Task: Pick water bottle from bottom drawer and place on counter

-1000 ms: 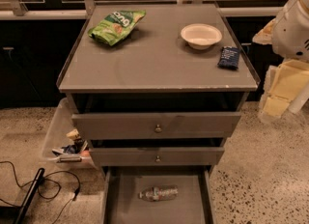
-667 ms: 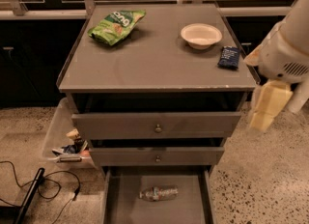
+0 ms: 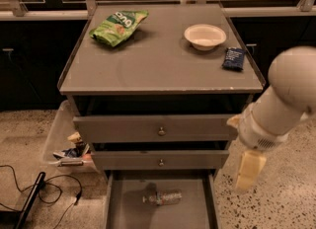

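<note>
The water bottle (image 3: 163, 198) lies on its side in the open bottom drawer (image 3: 128, 208), cap to the left. The counter (image 3: 158, 65) is the grey top of the cabinet above it. My arm comes in from the right, and my gripper (image 3: 248, 170) hangs at the cabinet's right side, level with the middle drawer. It is above and to the right of the bottle, well apart from it, with nothing seen in it.
On the counter lie a green snack bag (image 3: 118, 26), a white bowl (image 3: 205, 36) and a dark blue packet (image 3: 233, 58). Two knobbed drawers (image 3: 160, 130) sit above the open one. A clear bin (image 3: 66, 141) with clutter stands left of the cabinet, with cables (image 3: 39, 188) on the floor.
My arm has swung left and down from the cabinet's right, bringing the gripper lower, beside the drawer fronts. The bottle and the counter items have not moved.
</note>
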Controlling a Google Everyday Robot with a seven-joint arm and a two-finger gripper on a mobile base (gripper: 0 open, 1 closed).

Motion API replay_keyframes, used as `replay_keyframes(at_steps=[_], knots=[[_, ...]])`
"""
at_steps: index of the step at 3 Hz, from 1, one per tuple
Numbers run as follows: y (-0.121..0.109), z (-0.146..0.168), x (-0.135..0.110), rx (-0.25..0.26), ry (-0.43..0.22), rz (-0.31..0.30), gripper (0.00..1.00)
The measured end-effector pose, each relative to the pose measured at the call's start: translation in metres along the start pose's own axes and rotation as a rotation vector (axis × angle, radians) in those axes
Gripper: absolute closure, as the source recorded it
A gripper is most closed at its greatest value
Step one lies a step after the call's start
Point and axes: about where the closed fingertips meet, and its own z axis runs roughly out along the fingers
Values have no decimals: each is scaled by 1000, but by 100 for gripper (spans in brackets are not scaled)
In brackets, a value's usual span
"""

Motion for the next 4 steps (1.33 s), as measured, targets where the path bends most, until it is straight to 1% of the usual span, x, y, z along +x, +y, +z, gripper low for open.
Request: replay_keyframes(at_steps=[1,2,3,4], knots=[[27,77,26,-32,-31,-75,0],[18,86,24,20,-48,-90,0],[18,86,24,21,-49,-90,0],[13,115,27,-4,-78,-73,0]])
